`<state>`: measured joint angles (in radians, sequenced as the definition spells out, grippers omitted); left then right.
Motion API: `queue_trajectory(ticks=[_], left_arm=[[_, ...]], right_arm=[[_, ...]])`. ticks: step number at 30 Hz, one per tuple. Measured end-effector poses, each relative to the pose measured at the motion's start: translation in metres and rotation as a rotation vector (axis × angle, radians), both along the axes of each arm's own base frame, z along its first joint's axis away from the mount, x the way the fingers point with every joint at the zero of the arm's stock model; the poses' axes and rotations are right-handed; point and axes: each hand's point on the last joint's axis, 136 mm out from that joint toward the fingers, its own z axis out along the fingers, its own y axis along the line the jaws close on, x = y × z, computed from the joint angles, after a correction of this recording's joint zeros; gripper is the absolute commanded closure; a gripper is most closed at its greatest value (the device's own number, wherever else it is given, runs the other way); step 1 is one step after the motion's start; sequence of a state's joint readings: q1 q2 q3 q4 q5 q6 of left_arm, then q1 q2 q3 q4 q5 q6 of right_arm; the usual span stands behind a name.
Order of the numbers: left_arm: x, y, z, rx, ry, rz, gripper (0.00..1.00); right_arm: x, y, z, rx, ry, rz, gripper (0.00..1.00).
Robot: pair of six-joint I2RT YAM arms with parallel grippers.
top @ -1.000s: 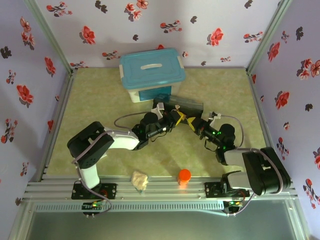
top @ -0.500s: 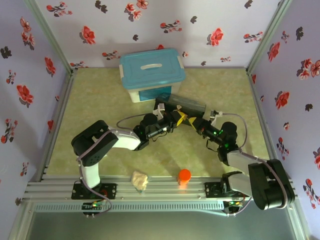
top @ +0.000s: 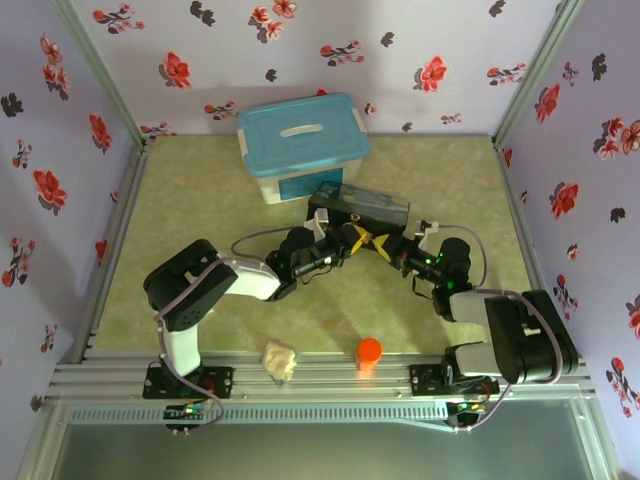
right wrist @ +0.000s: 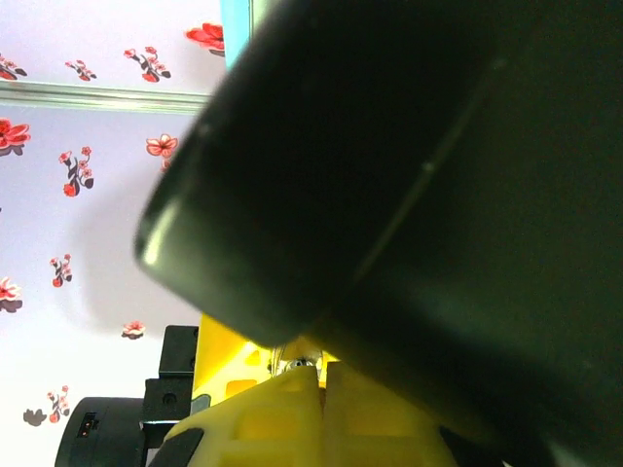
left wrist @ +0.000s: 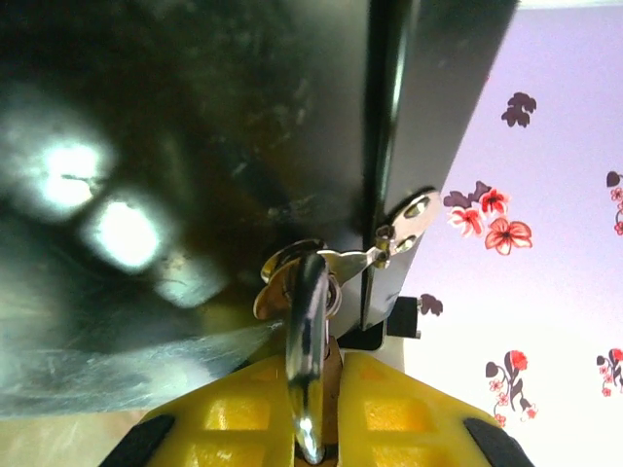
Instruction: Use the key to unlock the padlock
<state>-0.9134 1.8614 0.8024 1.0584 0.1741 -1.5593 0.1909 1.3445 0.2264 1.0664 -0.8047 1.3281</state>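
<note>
A dark tin box point(top: 362, 206) lies mid-table, and both grippers meet at its front. In the left wrist view the padlock point(left wrist: 307, 331) hangs by its silver shackle from the box's latch point(left wrist: 394, 229). A sliver of its brass body sits between my yellow fingers. My left gripper point(left wrist: 336, 368) point(top: 352, 240) is shut on it. My right gripper point(right wrist: 322, 375) point(top: 384, 246) is shut, with its tips in front of the tin box point(right wrist: 438, 175) and pointing at the left gripper's yellow finger point(right wrist: 219, 360). A small silvery part point(right wrist: 300, 364) shows just past the tips. The key is hidden.
A white bin with a teal lid point(top: 303, 145) stands behind the tin box. An orange cylinder point(top: 369, 352) and a crumpled beige wad point(top: 280, 362) sit near the front rail. Flowered walls close in three sides.
The right arm's elbow and forearm have shifted while its gripper stayed at the box's front. The left gripper has kept its hold on the padlock.
</note>
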Motion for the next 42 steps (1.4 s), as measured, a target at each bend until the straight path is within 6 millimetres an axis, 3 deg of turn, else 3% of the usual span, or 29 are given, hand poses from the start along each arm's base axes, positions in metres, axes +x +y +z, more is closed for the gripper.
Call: queue_trajectory(ticks=[18,34,39,42], left_arm=[[-0.005,-0.005,-0.002,0.028,-0.036,-0.017,1.00],[0.000,-0.010,-0.014,-0.016,-0.037,0.025,1.00],[-0.005,-0.011,-0.020,0.003,-0.025,0.011,1.00],[-0.009,-0.014,-0.020,0.000,-0.025,-0.002,1.00]], right_arm=[[-0.002,0.000,-0.001,-0.025,0.057,-0.065,1.00],[0.006,-0.003,-0.014,0.114,0.260,-0.198,1.00],[0.000,-0.005,-0.017,-0.040,0.206,-0.199,0.99],[-0.004,-0.008,-0.016,-0.116,0.167,-0.197,0.90]])
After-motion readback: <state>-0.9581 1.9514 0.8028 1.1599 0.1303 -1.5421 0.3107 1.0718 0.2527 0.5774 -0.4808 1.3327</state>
